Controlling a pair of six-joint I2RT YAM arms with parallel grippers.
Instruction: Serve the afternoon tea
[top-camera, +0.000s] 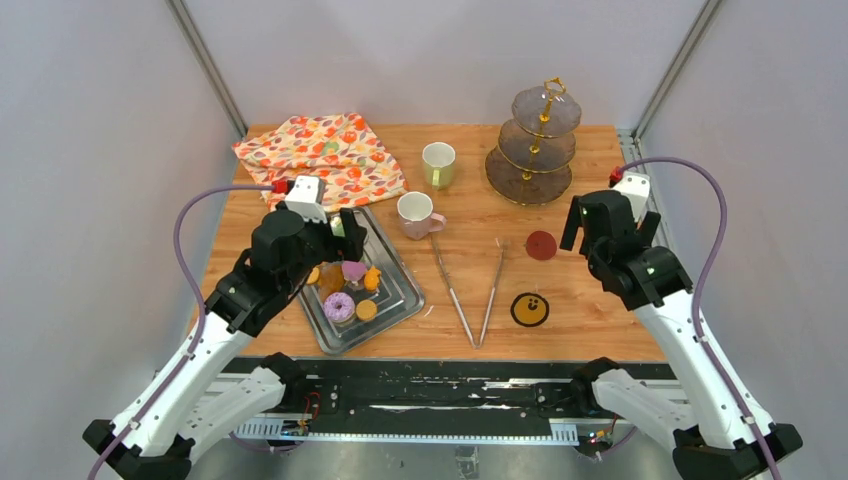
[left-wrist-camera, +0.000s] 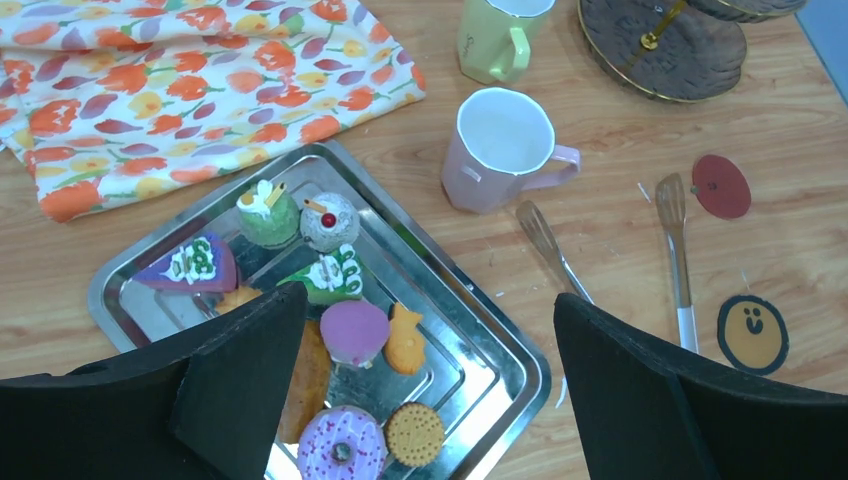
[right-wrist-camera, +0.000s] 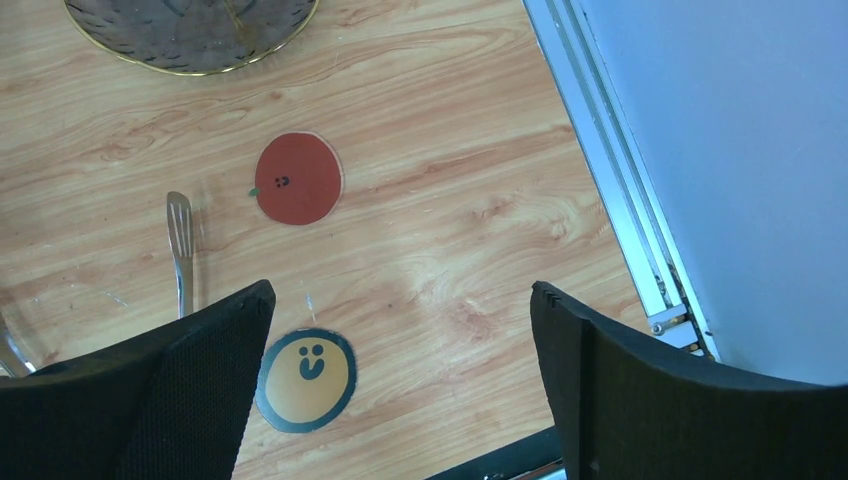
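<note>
Both jaws apart, empty: left gripper (left-wrist-camera: 424, 312) over tray (left-wrist-camera: 505, 352) of pastries (left-wrist-camera: 352, 332), right gripper (right-wrist-camera: 402, 300) beside red coaster (right-wrist-camera: 298, 178), tongs (top-camera: 470, 290) between

Bright, even light comes from overhead, leaving only short, soft shadows. The steel tray (left-wrist-camera: 470, 335) beneath my left gripper (left-wrist-camera: 428, 300) throws mild glare. My own black fingers (left-wrist-camera: 240, 375) look slightly soft, while the tabletop (left-wrist-camera: 620, 210) beyond them stays sharp.
</note>
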